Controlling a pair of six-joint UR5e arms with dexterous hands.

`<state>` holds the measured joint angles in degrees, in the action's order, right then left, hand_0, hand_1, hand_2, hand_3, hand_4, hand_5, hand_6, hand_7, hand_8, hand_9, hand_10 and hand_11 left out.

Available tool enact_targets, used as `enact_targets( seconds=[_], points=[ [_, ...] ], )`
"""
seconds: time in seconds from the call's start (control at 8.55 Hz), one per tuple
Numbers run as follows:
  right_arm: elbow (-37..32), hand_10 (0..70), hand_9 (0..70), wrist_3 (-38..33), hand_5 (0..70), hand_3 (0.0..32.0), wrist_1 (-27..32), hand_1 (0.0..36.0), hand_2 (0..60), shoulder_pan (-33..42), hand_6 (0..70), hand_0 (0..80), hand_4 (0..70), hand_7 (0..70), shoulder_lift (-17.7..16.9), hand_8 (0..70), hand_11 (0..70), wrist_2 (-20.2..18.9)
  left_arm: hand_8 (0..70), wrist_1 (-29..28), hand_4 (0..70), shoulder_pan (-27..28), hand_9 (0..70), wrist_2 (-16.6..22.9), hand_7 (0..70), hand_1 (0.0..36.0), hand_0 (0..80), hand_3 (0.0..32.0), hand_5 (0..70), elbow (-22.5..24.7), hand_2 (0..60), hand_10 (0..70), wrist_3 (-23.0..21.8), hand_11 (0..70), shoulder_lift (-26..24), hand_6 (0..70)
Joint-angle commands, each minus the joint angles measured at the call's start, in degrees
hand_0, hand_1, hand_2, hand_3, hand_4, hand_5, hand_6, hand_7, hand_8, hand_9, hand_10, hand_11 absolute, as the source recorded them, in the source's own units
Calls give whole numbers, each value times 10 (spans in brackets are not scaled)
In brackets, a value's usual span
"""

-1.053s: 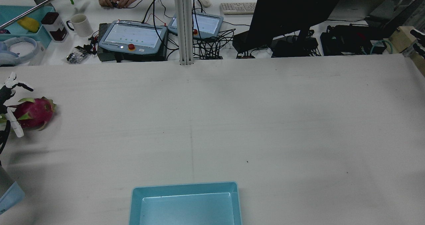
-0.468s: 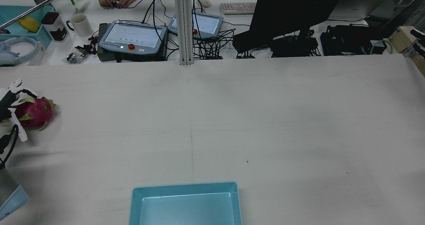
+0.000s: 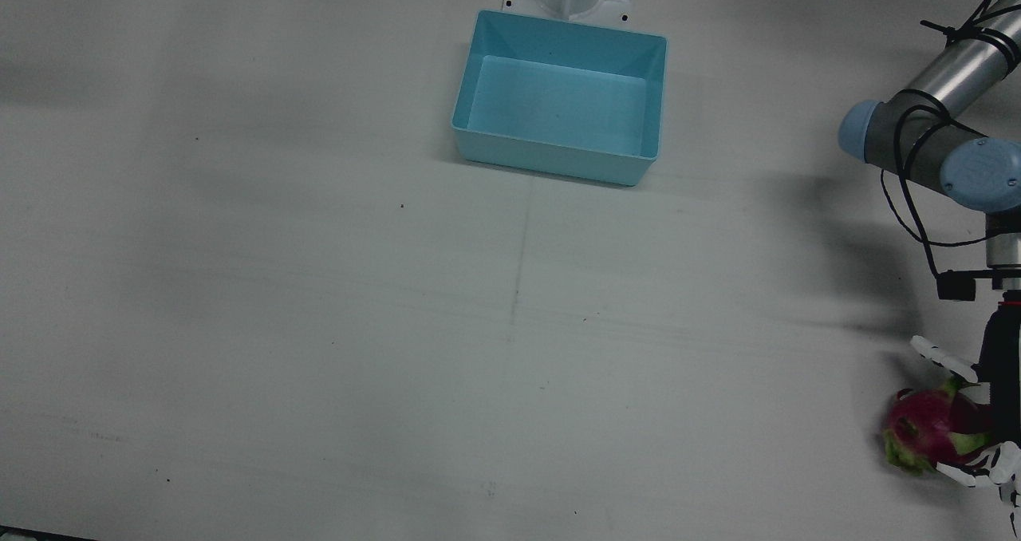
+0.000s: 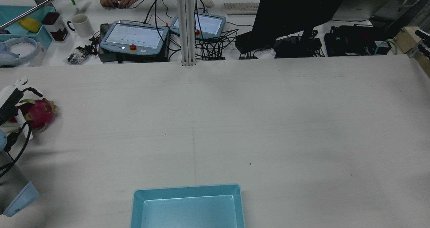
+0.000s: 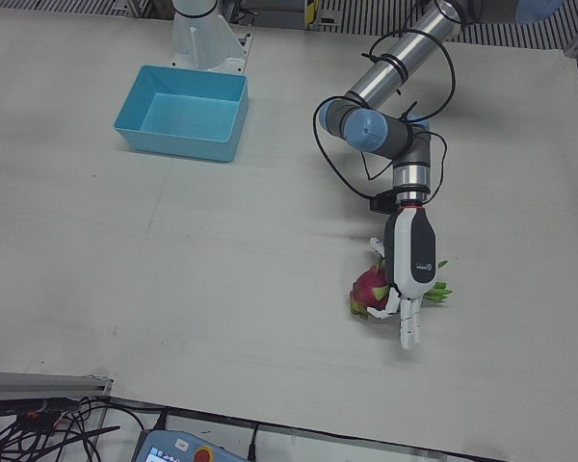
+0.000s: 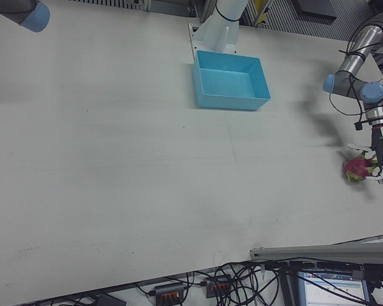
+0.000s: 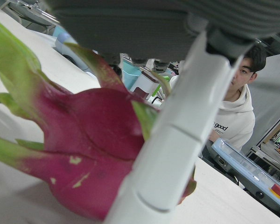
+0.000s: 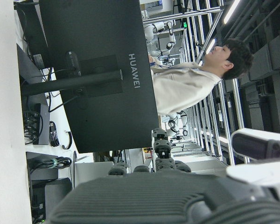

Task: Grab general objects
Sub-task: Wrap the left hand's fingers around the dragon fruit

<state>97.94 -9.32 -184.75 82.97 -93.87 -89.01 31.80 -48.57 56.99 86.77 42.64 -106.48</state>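
Observation:
A pink dragon fruit (image 4: pixel 41 113) with green scales lies on the white table near its left edge; it also shows in the front view (image 3: pixel 929 429) and the left-front view (image 5: pixel 370 289). My left hand (image 4: pixel 10 103) reaches over it from the edge side, with fingers spread along both sides of the fruit and extended, not curled. In the left-front view the hand (image 5: pixel 411 262) lies over the fruit's right side. In the left hand view a white finger (image 7: pixel 177 140) lies across the fruit (image 7: pixel 93 140). My right hand (image 4: pixel 422 39) is at the table's far right edge, empty, fingers apart.
An empty light-blue bin (image 4: pixel 137 194) stands at the near middle edge of the table, also in the front view (image 3: pixel 558 158). Teach pendants (image 4: pixel 134 38), a monitor (image 4: pixel 295 12) and cables sit beyond the table's far edge. A person (image 7: pixel 238 116) sits there.
My left hand has moved further over the dragon fruit, covering more of its near side. The left arm has come further into view. The fruit has stayed in place.

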Motion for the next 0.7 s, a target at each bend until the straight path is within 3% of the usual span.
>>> enact_targets(
  seconds=[0.0,0.23,0.58],
  points=[
    [1,0,0,0,0,0,0,0,0,0,0,0,0,0,0,0,0,1,0,26,100,0,0,-2,55,357,800,0,201,-9,86,0,23,0,-16,10],
    [1,0,0,0,0,0,0,0,0,0,0,0,0,0,0,0,0,1,0,28,91,0,0,-3,48,360,800,0,158,-16,89,0,33,0,-21,6],
    [1,0,0,0,0,0,0,0,0,0,0,0,0,0,0,0,0,1,0,36,88,1,0,-3,50,360,800,0,191,-28,97,0,45,0,-29,9]
  ],
)
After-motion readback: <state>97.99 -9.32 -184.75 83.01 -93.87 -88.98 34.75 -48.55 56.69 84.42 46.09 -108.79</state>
